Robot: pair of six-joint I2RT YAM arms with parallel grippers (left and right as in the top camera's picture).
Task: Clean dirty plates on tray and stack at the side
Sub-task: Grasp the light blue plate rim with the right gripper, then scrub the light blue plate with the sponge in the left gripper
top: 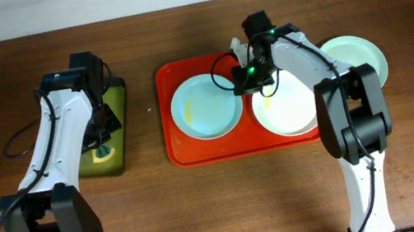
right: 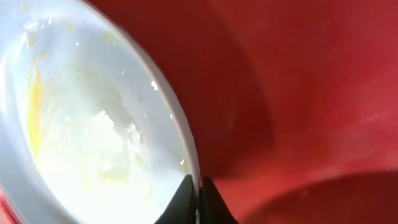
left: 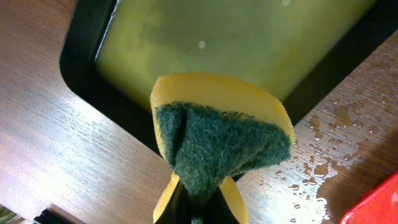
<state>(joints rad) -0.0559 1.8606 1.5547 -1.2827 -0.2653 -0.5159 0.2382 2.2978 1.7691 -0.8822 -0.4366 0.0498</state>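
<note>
Right gripper [right: 199,188] pinched on the rim of a smeared plate [right: 93,137] lying in the red tray [top: 181,149], another plate [top: 360,58] off the tray's 2 o'clock corner; left gripper [left: 198,202] clamps a sponge [left: 217,143].

The plate [right: 93,124] in the right wrist view is blurred and cut off left and below; which plate it is cannot be told. The sponge [left: 217,143] hides most of the left end effector [left: 198,208].

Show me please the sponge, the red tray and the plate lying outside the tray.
sponge [left: 217,146]: left wrist view, green scouring side.
red tray [top: 183,153]: overhead view, bare lower-left corner.
plate outside the tray [top: 366,56]: overhead view, its middle.
</note>
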